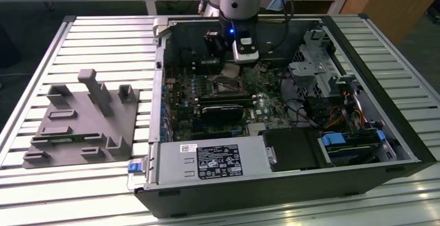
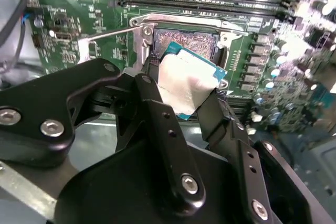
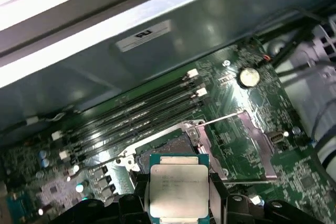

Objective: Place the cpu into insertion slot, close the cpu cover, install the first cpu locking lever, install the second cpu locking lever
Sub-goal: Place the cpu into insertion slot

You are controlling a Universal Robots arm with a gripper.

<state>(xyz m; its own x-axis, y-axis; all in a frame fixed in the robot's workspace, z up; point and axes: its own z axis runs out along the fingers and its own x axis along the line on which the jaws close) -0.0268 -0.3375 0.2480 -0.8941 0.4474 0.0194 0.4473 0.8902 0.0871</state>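
The black two-fingered gripper (image 2: 184,98) is clamped on the small square silvery cpu (image 2: 189,82), holding it just above the silver-rimmed square insertion slot (image 2: 191,40) — not yet seated. The thin silver cpu cover (image 3: 257,141) stands open — closing it and both levers remain.

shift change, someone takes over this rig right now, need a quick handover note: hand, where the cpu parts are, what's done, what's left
Hand: shut on the cpu, gripping it by two opposite edges.
Cpu: held over the insertion slot, tilted in the second wrist view, not yet seated.
Insertion slot: bare, its dark centre exposed.
Cpu cover: swung open to the side of the slot.
Wire lever: released, sticking out beside the slot.
Done: cpu picked up and brought to the slot.
Left: seating the cpu, closing the cover, both locking levers.
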